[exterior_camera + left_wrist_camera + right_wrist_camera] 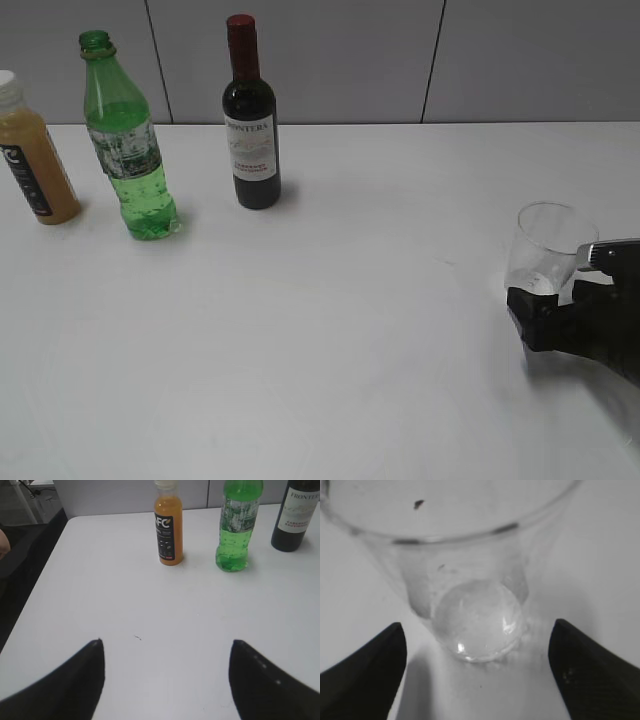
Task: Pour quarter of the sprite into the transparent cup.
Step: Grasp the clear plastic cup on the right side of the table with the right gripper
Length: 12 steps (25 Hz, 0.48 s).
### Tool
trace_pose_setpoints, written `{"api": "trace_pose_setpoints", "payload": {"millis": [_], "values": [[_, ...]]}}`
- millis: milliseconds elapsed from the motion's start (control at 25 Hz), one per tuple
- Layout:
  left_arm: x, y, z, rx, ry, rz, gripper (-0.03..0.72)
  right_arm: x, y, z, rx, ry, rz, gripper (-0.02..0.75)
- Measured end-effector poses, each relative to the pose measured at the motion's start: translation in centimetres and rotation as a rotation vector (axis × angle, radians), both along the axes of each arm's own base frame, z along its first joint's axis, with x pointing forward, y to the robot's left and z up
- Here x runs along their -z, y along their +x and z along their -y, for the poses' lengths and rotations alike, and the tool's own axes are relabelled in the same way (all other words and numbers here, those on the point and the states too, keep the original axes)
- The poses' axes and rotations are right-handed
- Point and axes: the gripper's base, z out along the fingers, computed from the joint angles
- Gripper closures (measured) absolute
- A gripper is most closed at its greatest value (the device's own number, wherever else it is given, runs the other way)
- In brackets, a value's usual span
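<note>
The sprite (127, 150) is a green plastic bottle with a green cap, standing upright at the back left of the table; it also shows in the left wrist view (236, 530). The transparent cup (545, 248) stands upright and empty at the right. My right gripper (560, 305) is open, its fingers just short of the cup and wider than its base (477, 617). My left gripper (167, 652) is open and empty over bare table, well short of the bottles; it is out of the exterior view.
A tan juice bottle (35, 155) with a white cap stands left of the sprite, also in the left wrist view (168, 527). A dark wine bottle (250, 125) with a red cap stands right of it. The white table (330, 330) ends at a grey wall.
</note>
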Motion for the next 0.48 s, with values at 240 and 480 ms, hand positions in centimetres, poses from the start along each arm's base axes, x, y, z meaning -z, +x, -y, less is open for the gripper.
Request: {"api": "trace_pose_setpoints", "payload": {"millis": [240,480], "values": [[0.0,0.0,0.0,0.000,0.000,0.000,0.099,0.6,1.3,-0.1,0.000,0.002,0.018,0.048],[0.0,0.0,0.0,0.000,0.000,0.000,0.099,1.2,2.5,-0.3,-0.001,0.007,0.045,0.048]]}}
